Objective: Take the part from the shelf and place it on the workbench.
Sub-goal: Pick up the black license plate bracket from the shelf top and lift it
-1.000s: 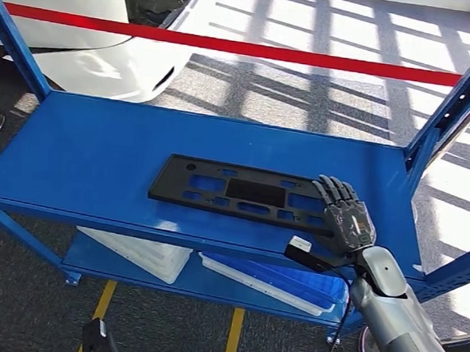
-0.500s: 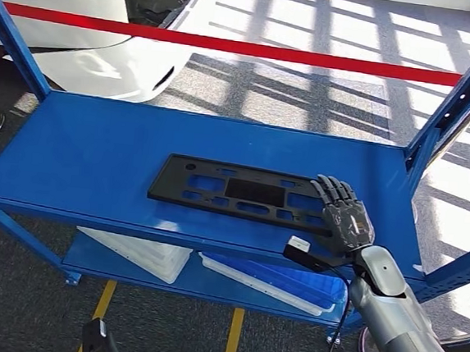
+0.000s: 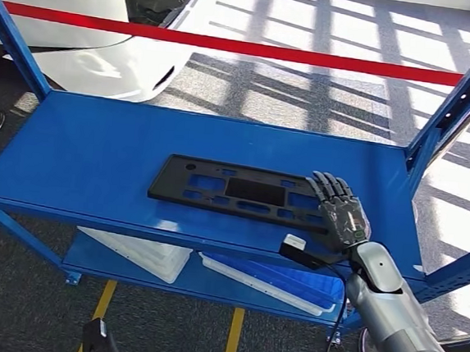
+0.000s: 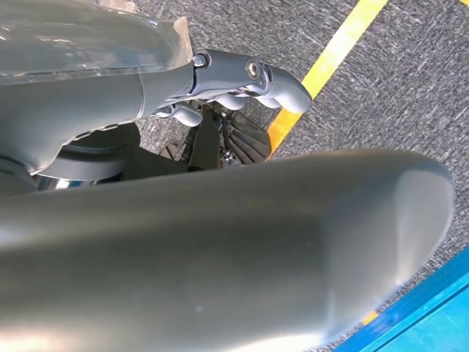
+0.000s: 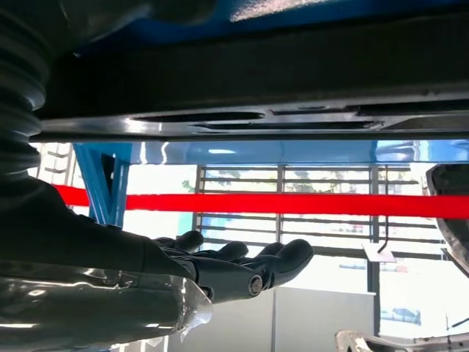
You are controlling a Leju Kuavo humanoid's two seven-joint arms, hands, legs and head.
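The black part (image 3: 243,192) lies flat on the blue shelf (image 3: 97,156) near its front edge, the right hand (image 3: 341,218) resting spread, ungrasping fingers (image 3: 325,184) on its end; lifting and carrying remain.

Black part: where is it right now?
In the head view the black part lies flat on the blue shelf, right of centre, with the right robot hand over its right end.

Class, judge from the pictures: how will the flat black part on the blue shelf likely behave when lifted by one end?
The black part looks thin with many cut-outs, so probably light. It is long, so held at the end by the right robot hand it may sag or tilt. Lying flat on the shelf, it should slide rather than roll.
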